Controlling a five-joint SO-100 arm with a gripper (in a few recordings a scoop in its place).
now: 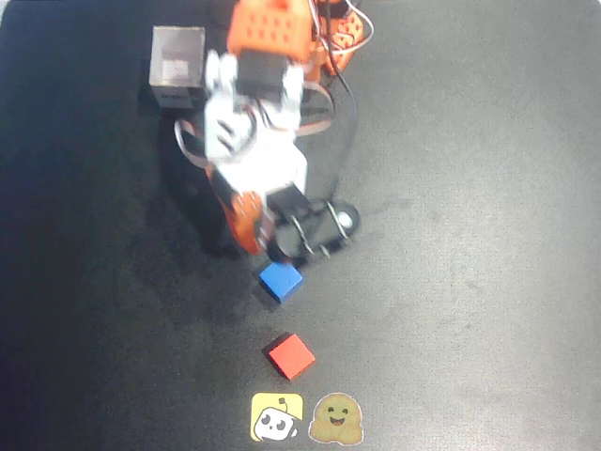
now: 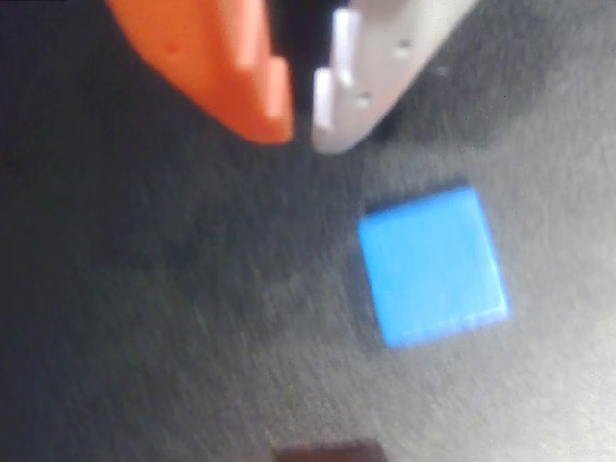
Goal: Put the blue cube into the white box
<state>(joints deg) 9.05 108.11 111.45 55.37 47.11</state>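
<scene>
Both fingers (image 2: pixel 303 120) above blue cube (image 2: pixel 433 265)

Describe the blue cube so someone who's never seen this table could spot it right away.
In the overhead view, start at the orange and white arm on the black table and follow it down to the gripper. The blue cube lies just below the tips, untouched. The red cube, similar in size, lies farther down, toward two cartoon stickers.

My arm stands on a black table (image 1: pixel 488 282). On it lie the blue cube (image 1: pixel 280 281), a red cube (image 1: pixel 291 356) near it, and the white box (image 1: pixel 177 64) well apart. Two cartoon stickers (image 1: pixel 307 418) sit at its near edge.
</scene>
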